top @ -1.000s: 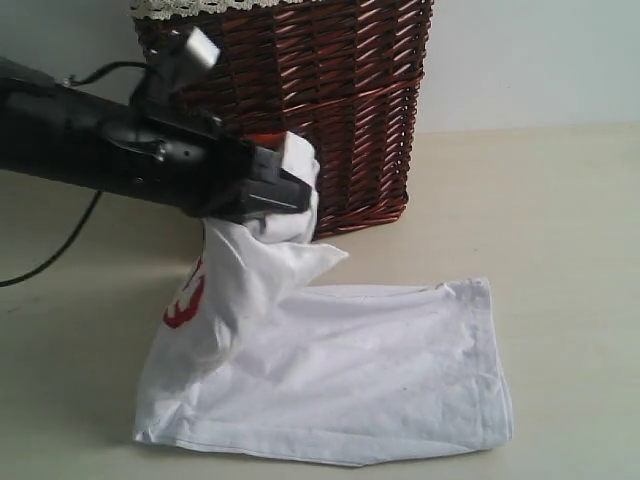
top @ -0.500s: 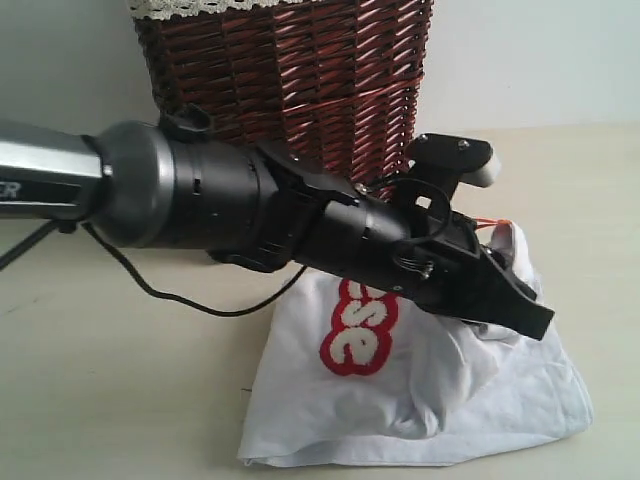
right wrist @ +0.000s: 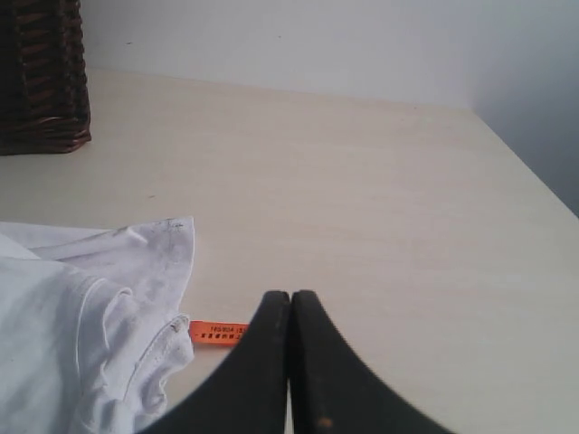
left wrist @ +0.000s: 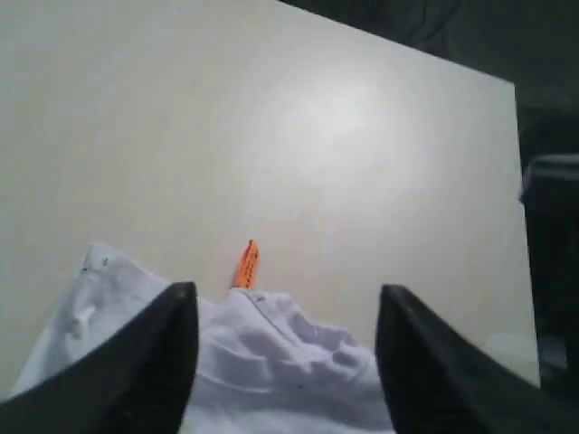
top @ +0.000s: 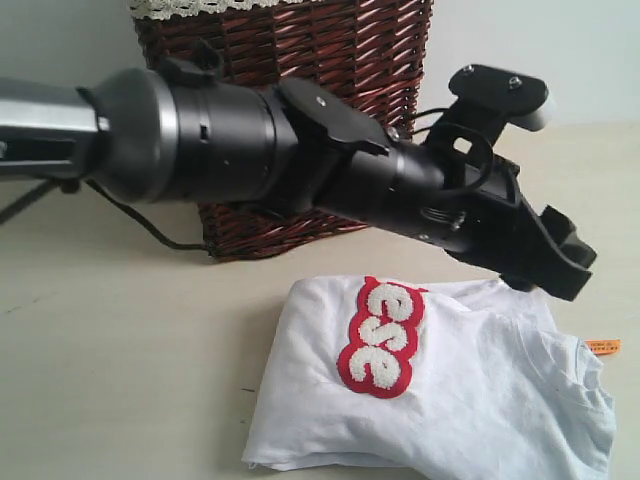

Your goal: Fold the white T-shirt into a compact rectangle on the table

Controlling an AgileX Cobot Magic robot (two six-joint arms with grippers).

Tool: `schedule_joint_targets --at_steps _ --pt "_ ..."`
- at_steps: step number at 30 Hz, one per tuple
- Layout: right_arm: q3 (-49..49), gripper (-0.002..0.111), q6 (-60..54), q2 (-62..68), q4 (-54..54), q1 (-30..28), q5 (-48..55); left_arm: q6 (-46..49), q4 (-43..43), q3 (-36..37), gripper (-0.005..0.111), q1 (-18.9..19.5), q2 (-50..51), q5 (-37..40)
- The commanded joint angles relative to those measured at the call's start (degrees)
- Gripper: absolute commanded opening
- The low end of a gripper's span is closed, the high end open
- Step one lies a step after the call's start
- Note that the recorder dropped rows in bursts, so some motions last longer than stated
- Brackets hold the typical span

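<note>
The white T-shirt (top: 470, 390) lies bunched on the table (top: 110, 350), its red patch with fuzzy white letters (top: 385, 335) facing up. Its orange neck tag (top: 603, 347) pokes out at the right. My left gripper (top: 568, 268) reaches across from the left and hovers well above the shirt's collar end. In the left wrist view this gripper (left wrist: 288, 291) is open, with the collar folds (left wrist: 289, 353) and the tag (left wrist: 246, 265) below it and nothing gripped. My right gripper (right wrist: 290, 295) is shut and empty above bare table, beside the tag (right wrist: 217, 332) and the collar (right wrist: 136, 344).
A dark red-brown wicker basket (top: 330, 90) stands behind the shirt, partly hidden by the left arm. The arm's black cable (top: 150, 230) trails over the table at the left. The table's far edge (left wrist: 407, 54) and right edge (right wrist: 534, 172) show in the wrist views.
The left arm has shifted right, and it has let go of the shirt. The shirt has settled flatter, with the patch upright and the collar and tag now uncovered at the right.
</note>
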Motion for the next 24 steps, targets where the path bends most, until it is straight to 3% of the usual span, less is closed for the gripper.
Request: schedule_joint_targets --at_steps 1,3,6,8,10,20,24 --pt "0.3 0.000 -0.5 0.0 0.0 0.0 -0.2 -13.0 16.8 0.4 0.044 2.6 -3.2 15.4" --pt "0.3 0.000 -0.5 0.0 -0.1 0.0 -0.2 -13.9 17.8 1.0 0.043 3.5 -3.2 21.5" --pt "0.3 0.000 -0.5 0.0 -0.1 0.0 -0.2 -13.9 17.8 3.3 0.040 3.9 -2.6 23.6" --pt "0.3 0.000 -0.5 0.0 -0.1 0.0 -0.2 -13.9 17.8 5.2 0.025 4.5 -2.6 23.2" --pt "0.3 0.000 -0.5 0.0 -0.1 0.0 -0.2 -13.9 17.6 6.1 0.001 5.6 -2.6 23.0" --pt "0.3 0.000 -0.5 0.0 0.0 0.0 -0.2 -19.9 17.4 7.0 0.000 18.2 -13.0 15.2" --pt "0.3 0.000 -0.5 0.0 0.0 0.0 -0.2 -24.7 24.7 10.1 0.000 23.2 -21.1 10.7"
